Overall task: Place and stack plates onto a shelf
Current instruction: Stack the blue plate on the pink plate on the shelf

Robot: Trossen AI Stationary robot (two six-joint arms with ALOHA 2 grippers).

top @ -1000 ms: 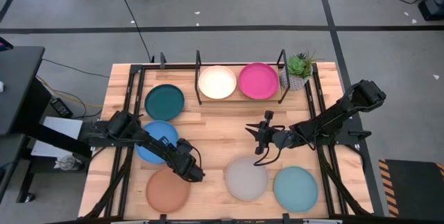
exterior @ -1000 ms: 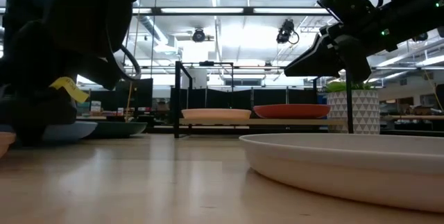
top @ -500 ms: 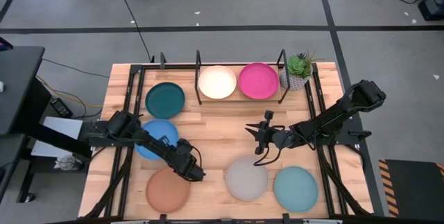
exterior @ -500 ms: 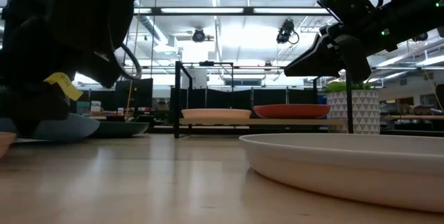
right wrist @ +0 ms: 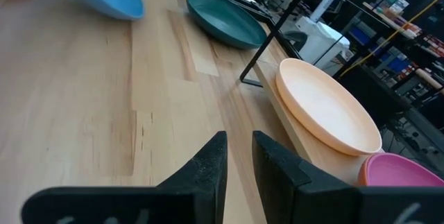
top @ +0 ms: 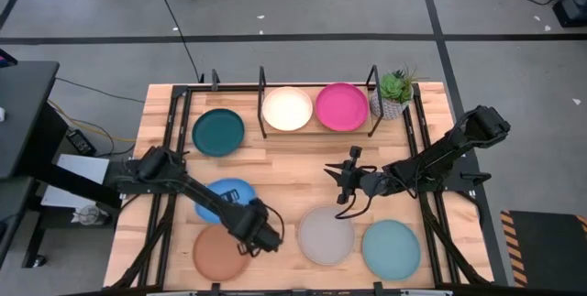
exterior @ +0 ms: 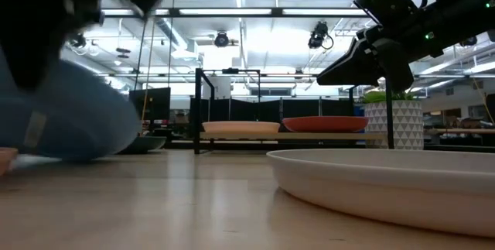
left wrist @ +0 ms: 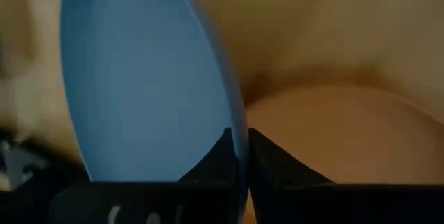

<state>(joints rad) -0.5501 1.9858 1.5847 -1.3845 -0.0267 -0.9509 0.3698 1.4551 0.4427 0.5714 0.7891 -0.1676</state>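
The left gripper [top: 262, 238] is clamped on the rim of the blue plate [top: 225, 200], fingers pinching the edge so the disc tilts up off the table [top: 275, 163] — an edge grip, likely because a flat plate offers nothing else to grab. It hangs just above the terracotta plate [top: 218, 252], at seven o'clock on the table. The shelf [top: 316, 131] sits at twelve, cream plate [top: 287, 109] and magenta plate [top: 342, 106] already on it. The right gripper [top: 342, 186] waits mid-table, fingers nearly together, holding nothing.
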